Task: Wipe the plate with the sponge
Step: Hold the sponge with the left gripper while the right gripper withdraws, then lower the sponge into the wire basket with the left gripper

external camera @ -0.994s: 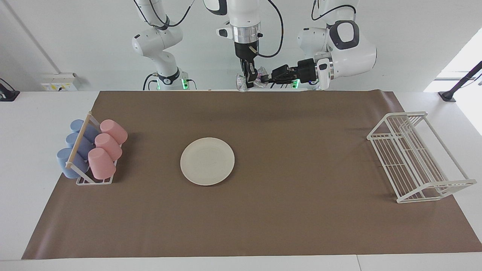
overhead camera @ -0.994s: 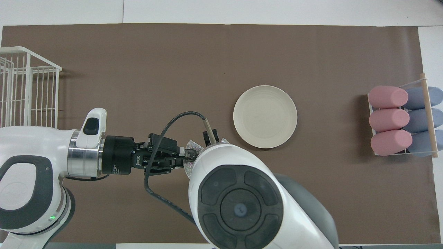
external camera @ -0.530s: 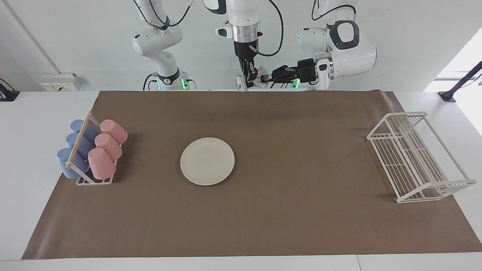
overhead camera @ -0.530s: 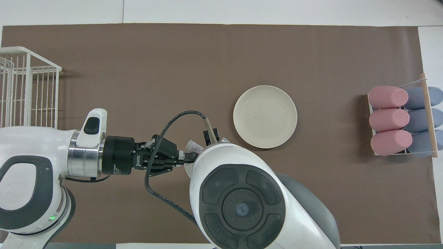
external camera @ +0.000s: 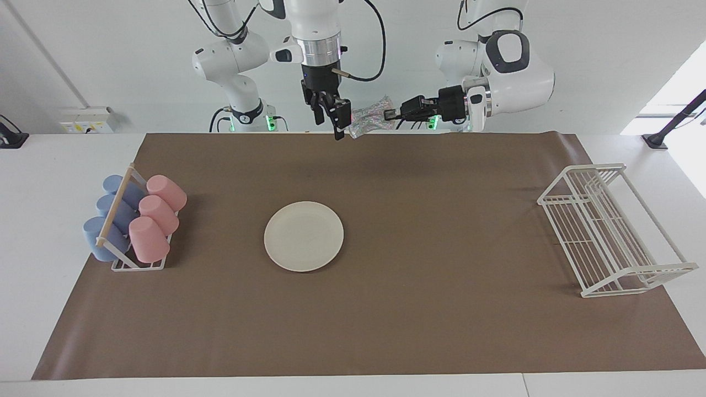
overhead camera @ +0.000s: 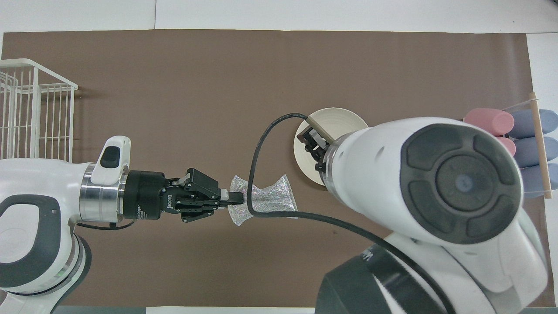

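Note:
The cream-white plate [external camera: 304, 236] lies flat on the brown mat [external camera: 419, 309], apart from both grippers. The silvery speckled sponge [external camera: 368, 122] hangs in the air over the mat's edge at the robots' end, spread out flat in the overhead view [overhead camera: 267, 201]. My left gripper [external camera: 388, 114] is shut on one edge of it [overhead camera: 233, 199]. My right gripper [external camera: 331, 122] hangs open just beside the sponge, toward the right arm's end, with nothing in it. In the overhead view the right arm's wrist covers part of the plate [overhead camera: 336, 119] and hides part of that gripper.
A rack of pink and blue cups [external camera: 134, 220] stands at the right arm's end of the mat [overhead camera: 516, 144]. A white wire dish rack [external camera: 612, 231] stands at the left arm's end [overhead camera: 35, 109].
My right gripper opened, let go of the sponge and moved away toward the right arm's end. The sponge stays in the left gripper and has spread out.

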Robot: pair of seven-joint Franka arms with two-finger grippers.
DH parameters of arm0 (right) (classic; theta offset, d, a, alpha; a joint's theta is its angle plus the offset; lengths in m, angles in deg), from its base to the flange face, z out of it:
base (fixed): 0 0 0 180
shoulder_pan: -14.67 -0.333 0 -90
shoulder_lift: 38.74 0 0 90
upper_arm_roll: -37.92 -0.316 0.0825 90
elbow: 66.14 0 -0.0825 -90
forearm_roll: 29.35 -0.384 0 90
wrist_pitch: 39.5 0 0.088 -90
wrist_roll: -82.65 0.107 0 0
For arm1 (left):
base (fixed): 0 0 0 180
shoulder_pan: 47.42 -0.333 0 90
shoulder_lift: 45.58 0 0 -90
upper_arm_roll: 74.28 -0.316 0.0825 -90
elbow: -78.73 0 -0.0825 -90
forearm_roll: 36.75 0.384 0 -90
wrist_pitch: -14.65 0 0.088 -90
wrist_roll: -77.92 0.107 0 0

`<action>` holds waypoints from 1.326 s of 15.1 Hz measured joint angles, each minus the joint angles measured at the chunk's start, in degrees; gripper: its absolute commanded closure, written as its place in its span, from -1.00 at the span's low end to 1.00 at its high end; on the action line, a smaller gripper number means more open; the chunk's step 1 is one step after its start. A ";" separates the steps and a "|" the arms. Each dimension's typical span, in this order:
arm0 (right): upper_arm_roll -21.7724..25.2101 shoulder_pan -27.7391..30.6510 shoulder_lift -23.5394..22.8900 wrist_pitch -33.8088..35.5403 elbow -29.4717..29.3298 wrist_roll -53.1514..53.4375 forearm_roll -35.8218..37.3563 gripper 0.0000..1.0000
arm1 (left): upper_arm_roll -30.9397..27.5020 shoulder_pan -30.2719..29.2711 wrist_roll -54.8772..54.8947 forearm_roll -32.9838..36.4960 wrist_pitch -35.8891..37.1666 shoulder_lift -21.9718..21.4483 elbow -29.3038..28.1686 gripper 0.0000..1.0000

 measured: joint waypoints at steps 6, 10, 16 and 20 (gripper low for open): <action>0.25 10.90 0.39 4.76 -0.01 -31.38 0.00 -1.00 | -0.43 -1.68 -1.32 7.44 -0.15 0.02 -0.21 1.00; 0.54 21.54 0.69 7.87 -0.01 -51.91 0.00 -1.00 | -0.63 -3.35 -3.75 18.23 -3.03 0.13 -0.25 1.00; 0.48 28.05 0.66 7.96 0.04 -68.48 0.00 -1.00 | -0.61 -3.35 -7.67 43.17 -4.82 1.11 1.36 1.00; 1.10 29.08 -0.29 7.68 0.09 -74.03 -0.36 -1.00 | -0.54 -3.34 -8.71 58.90 -4.34 2.72 3.55 1.00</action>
